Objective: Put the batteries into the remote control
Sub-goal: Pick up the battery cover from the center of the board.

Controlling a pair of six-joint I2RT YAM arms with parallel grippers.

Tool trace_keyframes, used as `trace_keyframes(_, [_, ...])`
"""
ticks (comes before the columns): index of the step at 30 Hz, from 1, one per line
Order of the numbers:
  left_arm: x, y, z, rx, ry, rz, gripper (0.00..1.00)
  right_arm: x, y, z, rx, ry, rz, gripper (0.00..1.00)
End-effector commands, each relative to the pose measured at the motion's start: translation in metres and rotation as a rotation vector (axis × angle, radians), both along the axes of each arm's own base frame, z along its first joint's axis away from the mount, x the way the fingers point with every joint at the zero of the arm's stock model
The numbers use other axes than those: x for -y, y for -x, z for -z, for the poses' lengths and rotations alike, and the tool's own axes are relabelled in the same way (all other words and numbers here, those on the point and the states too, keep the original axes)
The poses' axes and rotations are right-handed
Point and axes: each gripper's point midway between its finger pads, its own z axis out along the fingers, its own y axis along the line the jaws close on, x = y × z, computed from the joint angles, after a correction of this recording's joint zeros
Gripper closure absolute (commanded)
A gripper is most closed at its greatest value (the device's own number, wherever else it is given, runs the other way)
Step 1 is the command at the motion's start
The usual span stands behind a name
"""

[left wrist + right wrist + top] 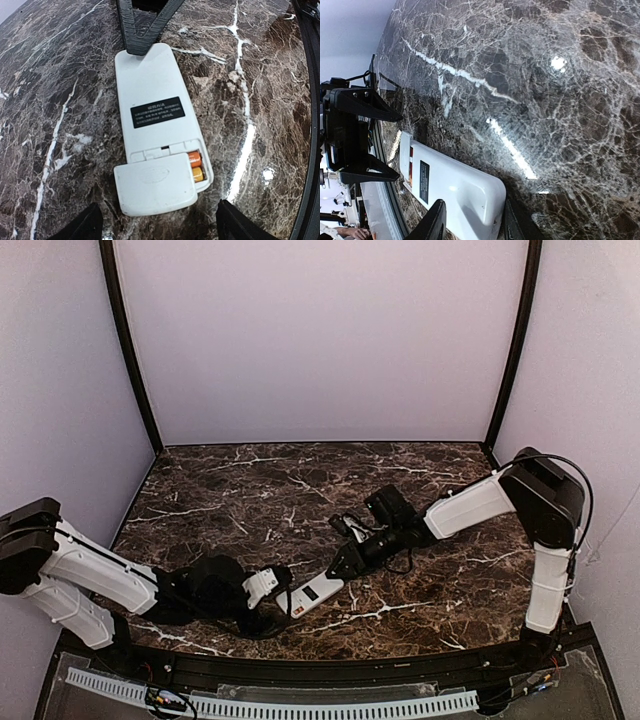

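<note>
Two batteries (196, 167) in remote control (150, 85), cover (155, 184) partly on, right hand (470, 222) clamping remote control, left hand (160, 227) released

Glossy marble table (250, 480); seemingly plastic remote control (150, 85).

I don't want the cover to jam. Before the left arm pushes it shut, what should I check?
1. Batteries in the recess: ok, two orange ends sit side by side.
2. Cover seated: not ok, it is only part-way on and slightly askew, leaving the batteries exposed.
3. Remote control lying back up on the table: ok.
4. Right gripper bracing the far end: ok, its fingers appear clamped on the remote's sides.
5. Left gripper ready: ok, open, with a finger on either side of the cover end, not touching it.
6. Battery polarity: cannot tell.
</note>
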Motion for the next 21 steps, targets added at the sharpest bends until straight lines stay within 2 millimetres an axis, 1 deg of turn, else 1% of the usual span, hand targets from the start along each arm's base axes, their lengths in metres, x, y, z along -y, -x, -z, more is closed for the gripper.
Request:
trace_keyframes(1, [0.001, 0.006, 0.007, 0.002, -0.016, 0.028, 0.22, 0.011, 0.008, 0.020, -0.008, 0.113, 0.018, 0.62])
trace_keyframes(8, [0.005, 0.004, 0.014, 0.011, -0.029, 0.002, 0.24, 0.010, 0.014, 0.022, -0.022, 0.123, 0.020, 0.62])
trace_keyframes(13, [0.004, -0.002, 0.013, 0.035, -0.036, -0.028, 0.29, 0.010, 0.017, 0.022, -0.027, 0.126, 0.019, 0.63])
trace_keyframes(18, [0.001, -0.004, 0.010, 0.050, -0.033, -0.044, 0.35, 0.010, 0.020, 0.022, -0.033, 0.125, 0.019, 0.64])
trace_keyframes(21, [-0.001, -0.006, 0.010, 0.057, -0.039, -0.051, 0.36, 0.009, 0.021, 0.023, -0.037, 0.126, 0.016, 0.64])
